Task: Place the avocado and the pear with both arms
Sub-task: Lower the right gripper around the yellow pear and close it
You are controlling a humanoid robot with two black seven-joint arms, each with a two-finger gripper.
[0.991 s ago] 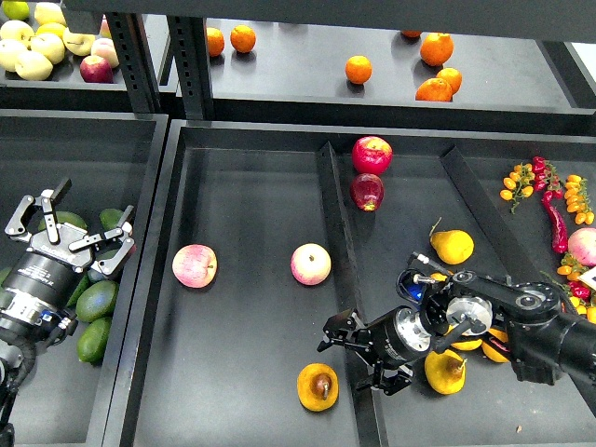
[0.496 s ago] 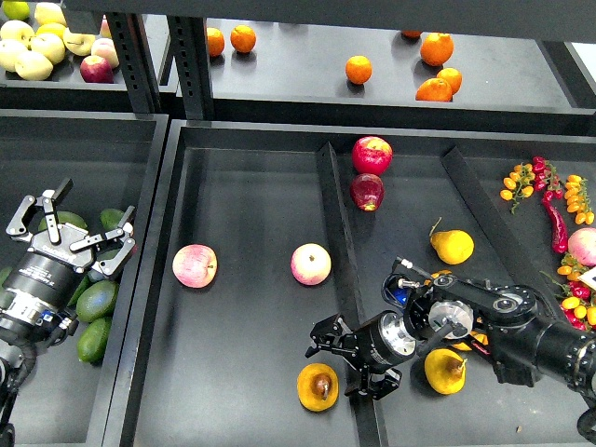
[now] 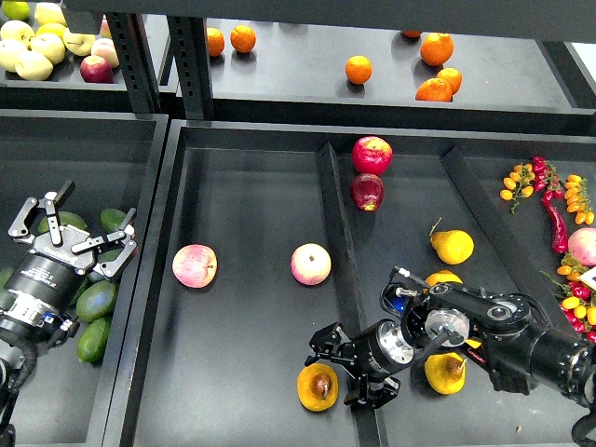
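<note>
Since the earlier frames the right tool (image 3: pixel 343 371) has advanced left, jaws spread and empty beside the near-centre pear (image 3: pixel 318 386), ready to close; the left tool (image 3: pixel 79 228) hovers open over the far-left avocado (image 3: pixel 97 300).

The pear (image 3: pixel 318 386) lies in the middle tray, low in my view and close against the divider on its right side. It is plump and orange-yellow, with a large dark-brown round blotch turned up toward me (the blotch sits roughly in the middle of its visible face). It rests on the tray floor.

The avocado (image 3: pixel 96 300) lies in the tray at my far left, against that tray's right wall. It is smooth, egg-shaped and mid-green, lying on its side, tilted, and it touches other green fruit beside it.
</note>
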